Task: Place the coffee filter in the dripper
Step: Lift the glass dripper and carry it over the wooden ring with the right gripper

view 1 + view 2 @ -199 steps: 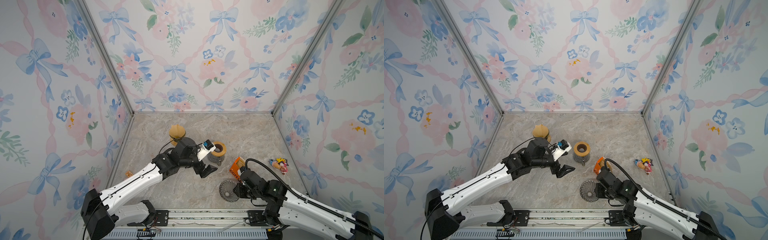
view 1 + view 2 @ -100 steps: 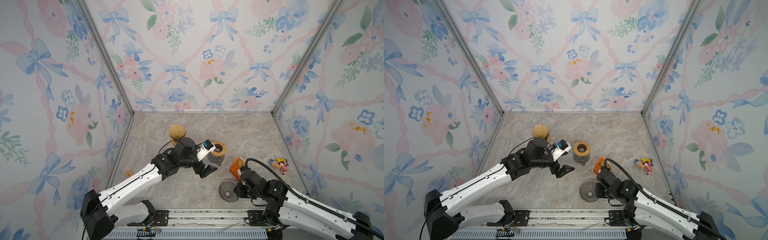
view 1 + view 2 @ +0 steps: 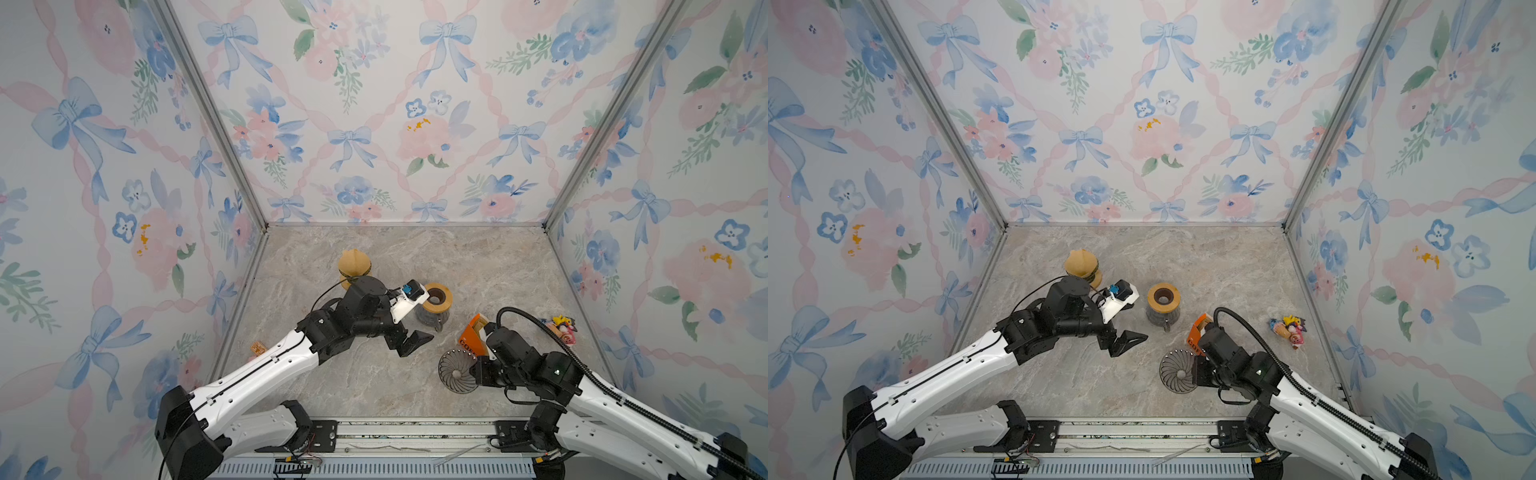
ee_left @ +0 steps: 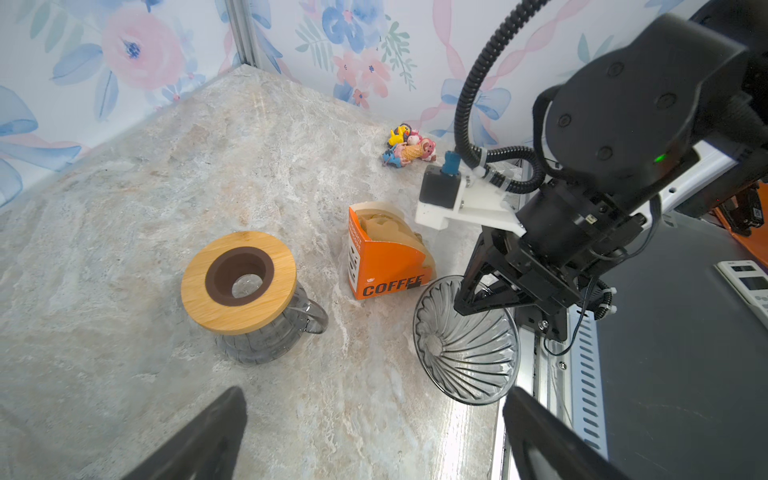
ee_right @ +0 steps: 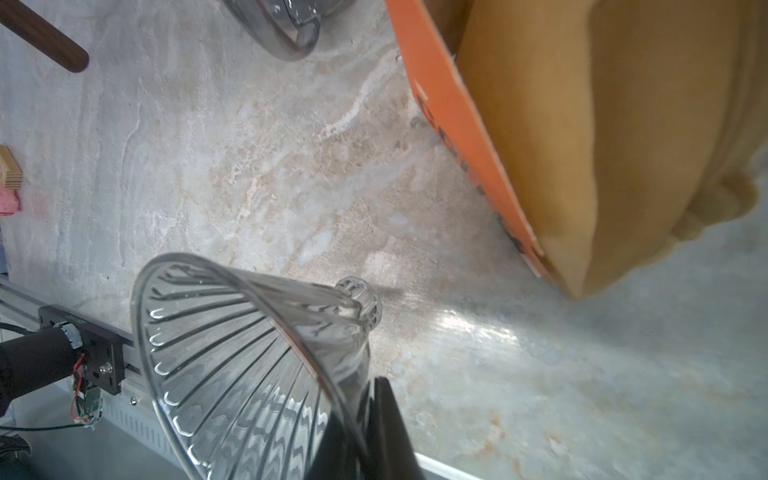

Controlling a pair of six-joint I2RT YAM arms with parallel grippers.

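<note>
Nearest you, by the front rail, your right fingers [image 4: 486, 286] are clamped shut across the rim of the glass dripper [image 4: 465, 349]. The dripper is tilted, with its mouth upward and its narrow end low. I cannot tell whether that end rests on the counter [image 3: 374, 386]. It holds nothing yet. I would level the mouth and hold it steady, since a thin glass rim in a pinch could twist if nudged.

A little farther in, your left fingers [image 4: 208, 432] hang spread wide and empty above bare counter, between the dripper and the carafe. They look like the ones to fetch the paper. Come down on the top edge of the stack, close on one sheet only, and lift straight so the light box neither tips nor drags.

Just beyond the dripper stands the orange filter box [image 4: 386, 257], which is open at the top. The brown coffee filters [image 4: 384, 226] are packed upright inside it and bulge past its cut-away side. Farther back, the glass carafe [image 4: 266, 332] under its wooden collar looks empty. Small toy figures [image 4: 409, 145] lie by the side wall.
</note>
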